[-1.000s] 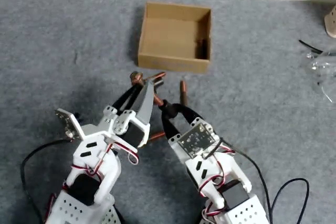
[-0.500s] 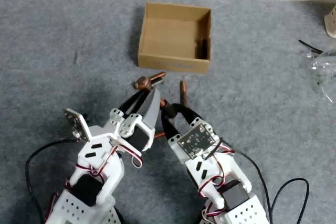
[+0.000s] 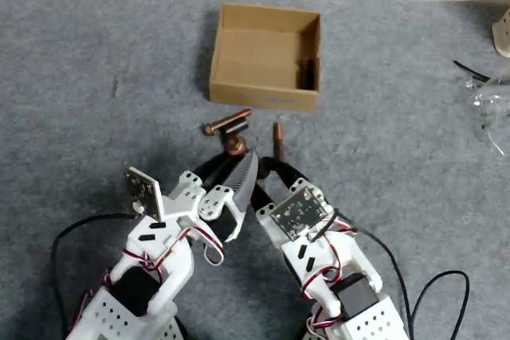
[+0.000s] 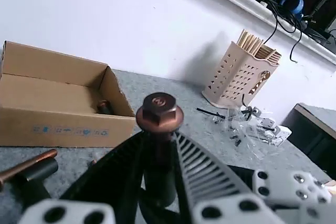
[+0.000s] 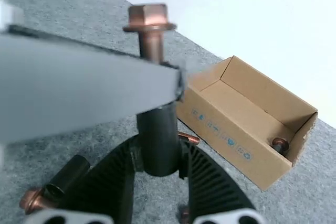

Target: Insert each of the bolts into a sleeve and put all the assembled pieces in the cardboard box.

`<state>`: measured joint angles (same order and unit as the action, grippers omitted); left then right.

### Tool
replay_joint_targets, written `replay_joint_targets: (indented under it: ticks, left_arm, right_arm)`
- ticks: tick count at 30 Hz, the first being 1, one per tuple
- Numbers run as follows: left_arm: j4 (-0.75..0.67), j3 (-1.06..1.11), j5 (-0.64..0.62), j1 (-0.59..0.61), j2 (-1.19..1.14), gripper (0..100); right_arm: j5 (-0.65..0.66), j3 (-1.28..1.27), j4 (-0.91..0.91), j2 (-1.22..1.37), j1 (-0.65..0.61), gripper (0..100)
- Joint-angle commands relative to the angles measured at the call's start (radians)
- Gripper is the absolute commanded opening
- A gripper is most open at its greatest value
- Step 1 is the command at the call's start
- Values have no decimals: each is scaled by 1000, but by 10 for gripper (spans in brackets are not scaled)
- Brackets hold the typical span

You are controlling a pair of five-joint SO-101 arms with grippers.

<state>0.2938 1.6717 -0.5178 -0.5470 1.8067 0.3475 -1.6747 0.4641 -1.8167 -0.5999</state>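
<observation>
Bolt stands upright, head on top, shank pinched by left gripper. Directly below it, right gripper clamps dark sleeve, also upright. Shank lines up with the sleeve's top; the left jaw hides the joint, so insertion depth can't be told. Both grippers sit close together, just in front of cardboard box. One finished piece lies in the box's corner. Second bolt rests on grey mat near the box, touching another sleeve. Third bolt lies just beside it.
</observation>
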Motion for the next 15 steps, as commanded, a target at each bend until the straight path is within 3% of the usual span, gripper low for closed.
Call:
replay_joint_targets:
  ticks: [1, 6, 12, 15]
  left_arm:
    - [0, 21, 31, -16, 13, 6]
    - [0, 24, 29, -13, 13, 20]
    - [69, 22, 21, 31, 12, 266]
    - [83, 21, 21, 61, 13, 327]
  right_arm:
    - [14, -110, -2, -18, 21, 5]
    - [14, -110, -2, -18, 21, 5]
    - [14, -111, -2, -18, 22, 5]
    - [14, -113, -2, -18, 33, 5]
